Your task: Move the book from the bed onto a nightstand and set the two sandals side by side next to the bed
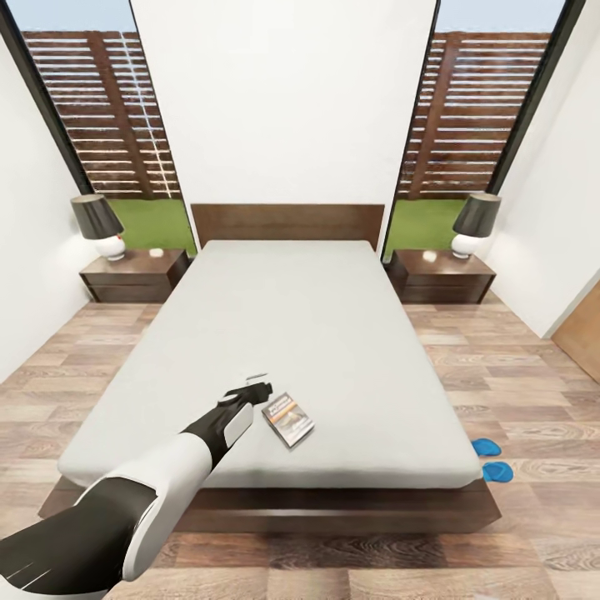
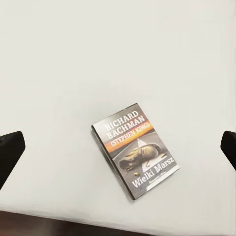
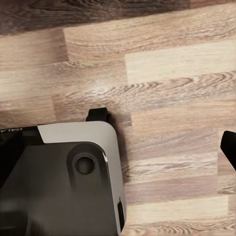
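The left gripper [image 1: 258, 383] hangs over the lower left part of the bed [image 1: 333, 317], just left of the book [image 1: 288, 417]. In the left wrist view its fingertips [image 2: 10, 155] stand far apart at the frame's two edges, so it is spread wide and holds nothing.

The book lies flat, cover up, near the foot edge of the mattress, in the lower middle of the head view. Its long axis runs diagonally, from upper left to lower right in that view.

The main risk, as I judge it: the book is thin and flat on a soft surface, so fingers closing across it may skid over the cover or push it off the foot edge. Closing across the diagonal's short side would help.

The sandals [image 1: 492, 460] sit on the floor at lower right, beside the bed's corner.

The right gripper's tip [image 3: 229, 146] shows over the floor [image 3: 162, 73]; I cannot tell its state.
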